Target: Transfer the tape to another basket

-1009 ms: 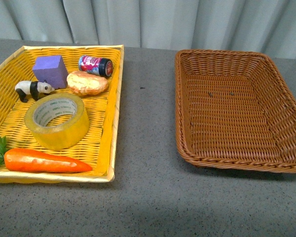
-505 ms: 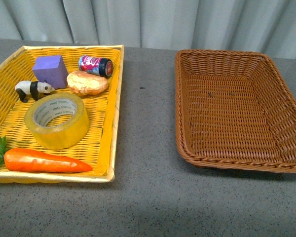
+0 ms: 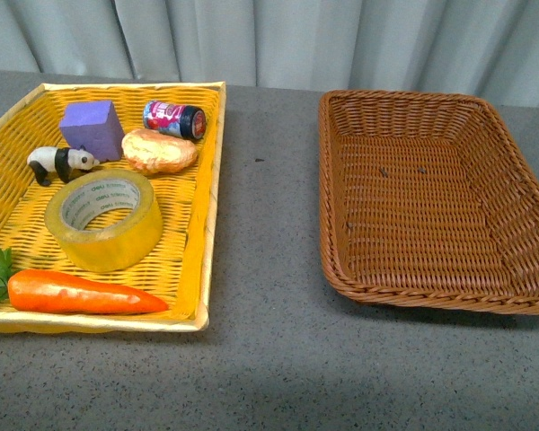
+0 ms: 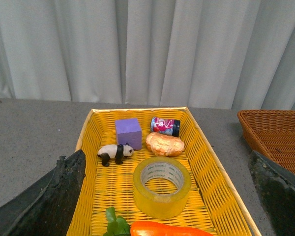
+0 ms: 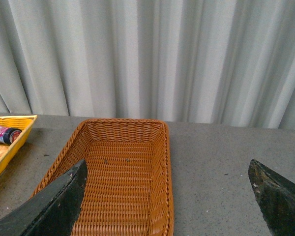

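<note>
In the front view, neither arm is seen. The tape (image 3: 103, 220) lies flat, core upward, inside the yellow tray (image 3: 213, 180), in its middle toward the near end. The toy carrot (image 3: 81, 293) lies along the tray's near rim, and the panda figure (image 3: 58, 163), purple cube (image 3: 90, 126), bread roll (image 3: 159, 150) and small can (image 3: 173, 118) are crowded at the tray's far end. The brown wicker basket (image 3: 413, 296) stands well apart to the right of the tray, with nothing seen in it — the destination, it is judged.

In the left wrist view, the left gripper (image 4: 164, 157) is held back short of the tray, pointing about level, with its fingers (image 4: 49, 196) spread wide. The tape (image 4: 162, 187) is framed between them, but the gripper is at rest and not lined up over the roll. Nothing is touched.

In the right wrist view, the right gripper (image 5: 167, 162) is likewise spread apart and holds nothing. It is aimed at the basket (image 5: 123, 123), with only a corner of the tray (image 5: 10, 118) showing. It is probably parked aside, since the tape lies on the other arm's side.
</note>
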Controlling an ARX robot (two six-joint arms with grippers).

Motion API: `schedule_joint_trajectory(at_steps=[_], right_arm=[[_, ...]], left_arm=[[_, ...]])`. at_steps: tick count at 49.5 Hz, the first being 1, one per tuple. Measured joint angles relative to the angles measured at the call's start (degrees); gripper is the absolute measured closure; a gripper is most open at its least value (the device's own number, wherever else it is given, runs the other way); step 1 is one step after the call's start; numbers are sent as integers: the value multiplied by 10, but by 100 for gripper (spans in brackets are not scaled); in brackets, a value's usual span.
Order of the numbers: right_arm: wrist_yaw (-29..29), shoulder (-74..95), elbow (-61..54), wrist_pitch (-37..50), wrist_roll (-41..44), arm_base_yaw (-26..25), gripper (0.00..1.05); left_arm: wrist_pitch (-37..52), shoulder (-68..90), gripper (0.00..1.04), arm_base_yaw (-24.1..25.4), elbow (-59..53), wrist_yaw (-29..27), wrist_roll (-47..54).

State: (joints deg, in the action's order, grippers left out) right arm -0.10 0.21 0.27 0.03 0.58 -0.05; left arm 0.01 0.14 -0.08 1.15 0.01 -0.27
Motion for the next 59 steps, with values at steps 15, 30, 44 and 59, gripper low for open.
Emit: schedule_joint_trajectory(at_steps=[15, 30, 44, 59], right_arm=[[0, 0, 0, 0, 0, 0, 9], [0, 0, 0, 0, 0, 0, 9], [0, 0, 0, 0, 0, 0, 9], [0, 0, 0, 0, 0, 0, 9]], left_arm=[[0, 0, 7, 0, 0, 0, 0], [82, 307, 7, 3, 67, -47, -111], [197, 706, 7, 4, 211, -7, -139], [160, 902, 7, 0, 316, 19, -137]])
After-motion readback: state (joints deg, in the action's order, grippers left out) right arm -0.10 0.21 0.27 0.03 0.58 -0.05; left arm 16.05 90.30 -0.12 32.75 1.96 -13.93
